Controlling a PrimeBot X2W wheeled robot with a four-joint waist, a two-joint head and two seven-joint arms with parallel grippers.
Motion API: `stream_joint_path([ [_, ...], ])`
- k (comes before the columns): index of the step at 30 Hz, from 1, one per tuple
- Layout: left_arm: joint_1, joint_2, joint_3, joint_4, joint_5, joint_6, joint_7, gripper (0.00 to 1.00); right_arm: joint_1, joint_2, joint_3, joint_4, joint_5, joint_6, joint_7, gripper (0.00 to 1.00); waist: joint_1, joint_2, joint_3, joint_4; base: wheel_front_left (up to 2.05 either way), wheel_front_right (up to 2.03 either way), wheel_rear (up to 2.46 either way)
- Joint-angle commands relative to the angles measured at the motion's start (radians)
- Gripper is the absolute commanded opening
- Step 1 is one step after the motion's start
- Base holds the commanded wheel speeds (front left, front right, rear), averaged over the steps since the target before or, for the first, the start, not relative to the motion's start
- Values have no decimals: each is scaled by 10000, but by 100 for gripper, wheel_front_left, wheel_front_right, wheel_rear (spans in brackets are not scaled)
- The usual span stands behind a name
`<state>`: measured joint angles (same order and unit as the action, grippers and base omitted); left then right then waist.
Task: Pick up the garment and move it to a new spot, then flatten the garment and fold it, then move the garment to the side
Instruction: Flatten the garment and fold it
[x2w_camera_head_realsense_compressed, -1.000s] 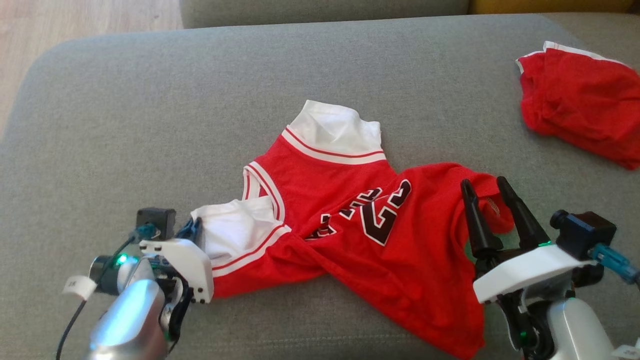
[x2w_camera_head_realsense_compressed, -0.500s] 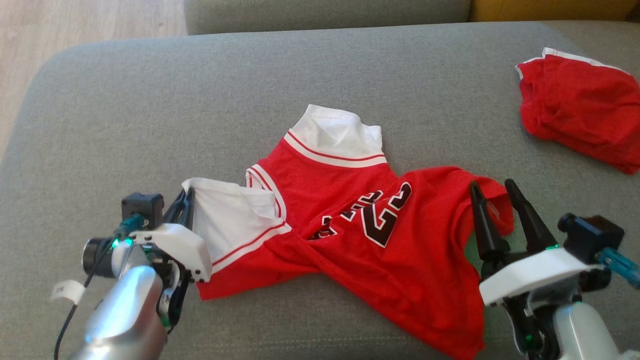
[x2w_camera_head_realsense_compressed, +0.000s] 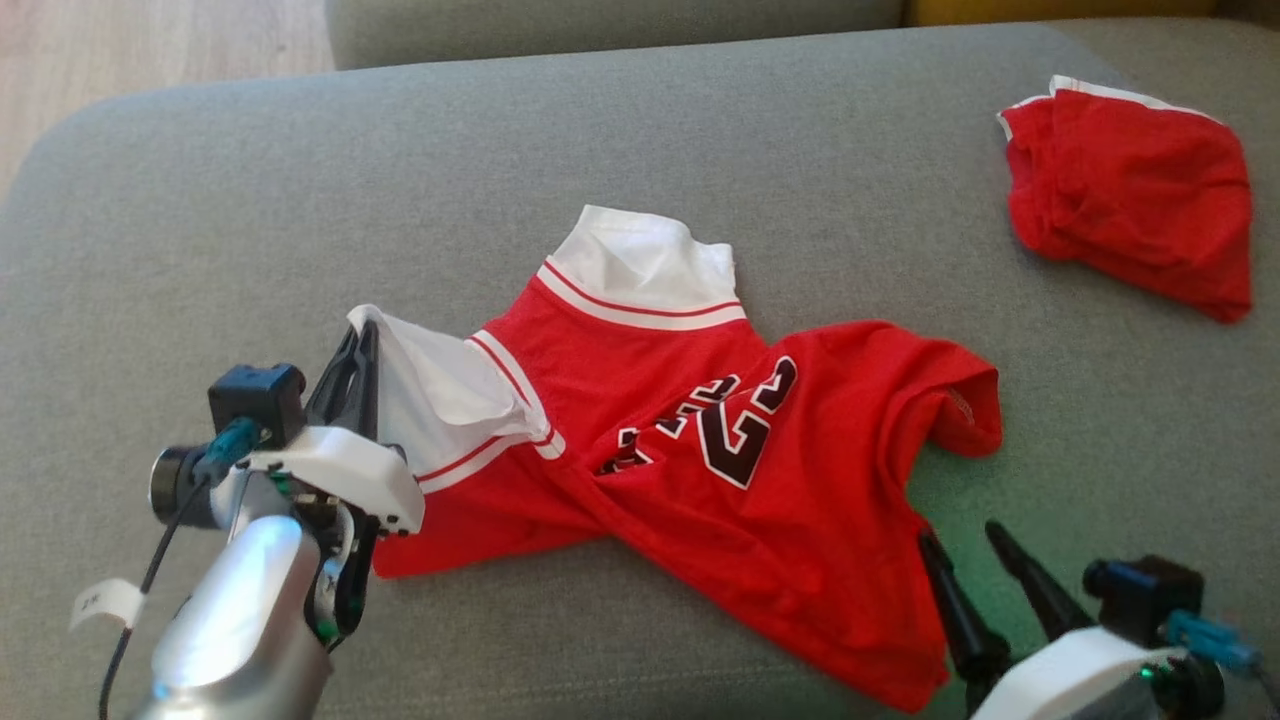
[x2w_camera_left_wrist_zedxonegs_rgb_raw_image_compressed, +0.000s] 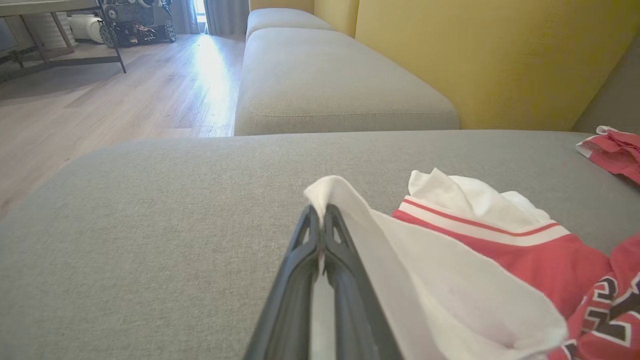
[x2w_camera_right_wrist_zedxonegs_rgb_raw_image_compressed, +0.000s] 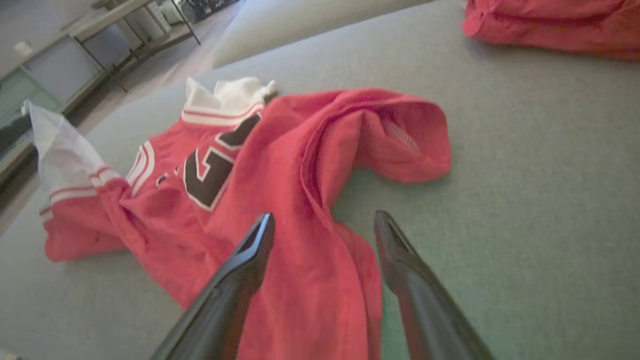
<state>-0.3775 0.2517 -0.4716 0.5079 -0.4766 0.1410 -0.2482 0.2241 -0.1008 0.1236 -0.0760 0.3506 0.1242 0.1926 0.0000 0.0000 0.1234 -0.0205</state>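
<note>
The garment is a red jersey with white sleeves and dark lettering, lying crumpled on the grey sofa cushion. My left gripper is shut on the edge of its white sleeve, which is lifted off the cushion. In the left wrist view the left gripper has its fingers pressed together with white cloth pinched at the tips. My right gripper stands open at the lower right, above the garment's red hem, with nothing between its fingers.
A second red garment lies bunched at the far right of the cushion. Another grey cushion and a yellow backrest stand beyond. Wooden floor runs along the cushion's far left edge.
My left gripper has pulled the white sleeve up and to the left, stretching it. My right gripper has drawn back toward the near edge, away from the red fold. The camera shifted slightly.
</note>
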Motion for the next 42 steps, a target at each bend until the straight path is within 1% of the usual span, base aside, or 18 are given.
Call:
stream_joint_path([
  [1,-307,367,424,-371,105,77,-121,0,-107,-274,284,-425,-28,65,106,100,0,0,67,-50,0,0,0],
  [6,-310,362,402,-658,174,78,-127,0,281,-680,649,-326,159,65,994,100,0,0,231,-100,0,0,0],
  [9,-340,336,376,-721,198,69,-128,0,361,-727,836,-84,321,65,1615,100,0,0,299,-61,0,0,0],
  [14,-405,294,304,-746,225,11,-130,0,323,-696,1029,323,362,65,2166,100,0,0,385,43,0,0,0],
  [19,-425,324,255,-708,236,-47,-131,0,246,-604,976,528,214,65,2108,100,0,0,388,103,0,0,0],
  [24,-413,345,210,-710,239,-64,-132,0,157,-212,425,971,-474,65,1814,100,0,0,359,159,0,0,0],
  [28,-417,386,178,-732,239,-53,-132,0,67,82,178,1263,-795,65,1690,100,0,0,352,163,0,0,0],
  [37,-503,434,82,-815,244,-34,-106,0,-349,285,48,1919,-927,65,1465,100,0,0,456,172,0,0,0],
  [42,-544,474,40,-876,240,-13,-75,0,-570,353,180,2288,-805,65,1397,100,0,0,519,198,0,0,0],
])
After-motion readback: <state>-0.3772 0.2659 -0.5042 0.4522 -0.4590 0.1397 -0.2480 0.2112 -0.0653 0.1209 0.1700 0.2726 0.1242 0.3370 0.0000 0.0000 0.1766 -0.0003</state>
